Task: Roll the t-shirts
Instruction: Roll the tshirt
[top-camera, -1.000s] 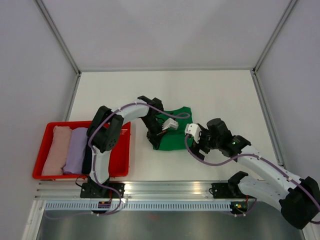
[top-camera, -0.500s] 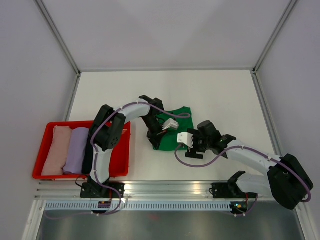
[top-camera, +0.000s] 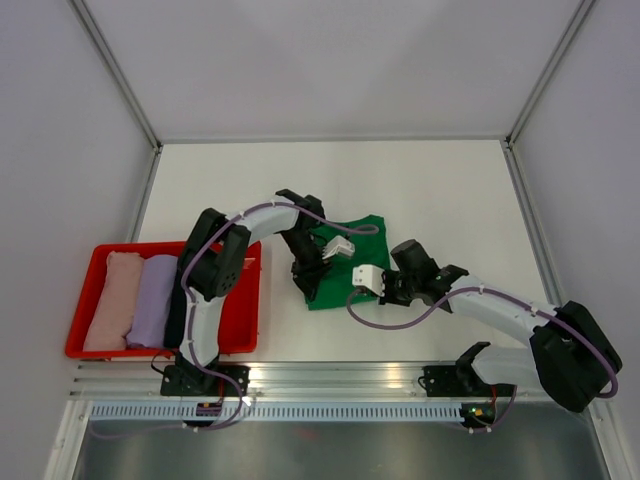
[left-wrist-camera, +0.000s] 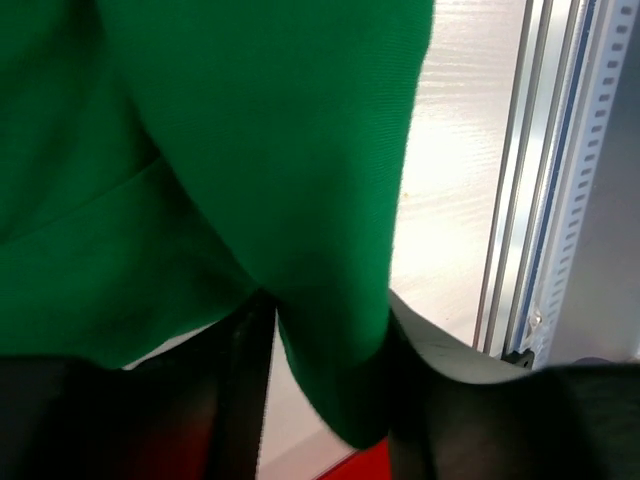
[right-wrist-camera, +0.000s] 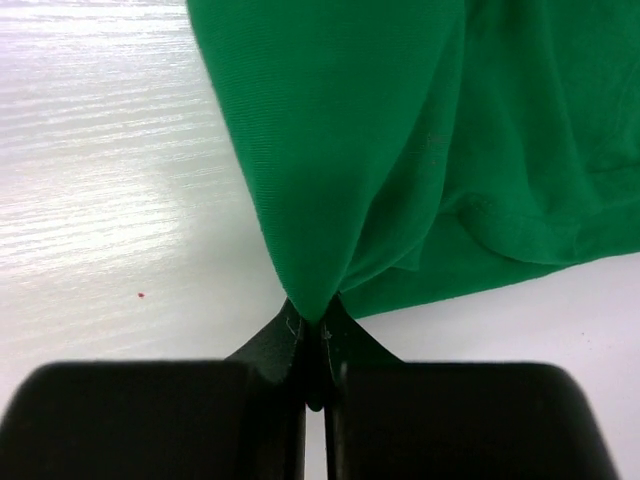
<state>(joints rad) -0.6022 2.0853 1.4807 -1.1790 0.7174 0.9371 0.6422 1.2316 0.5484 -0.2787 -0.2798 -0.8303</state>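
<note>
Pinching now: right fingers (right-wrist-camera: 280, 345) clamped tight on a corner of the green t-shirt (top-camera: 335, 288), lying on the desk (top-camera: 430, 190) right of the red tray (top-camera: 240, 325); left fingers (left-wrist-camera: 235, 400) straddle a fold, parted, grip unclear

Left arm (top-camera: 250, 218) folded at the elbow, wrist angled down. Left gripper (left-wrist-camera: 330, 390): fingers part-spread, green t-shirt (left-wrist-camera: 250, 150) between them, grip unclear. Right arm (top-camera: 500, 308) reaches low leftward. Right gripper (right-wrist-camera: 314, 335) pinches the cloth tight.
</note>
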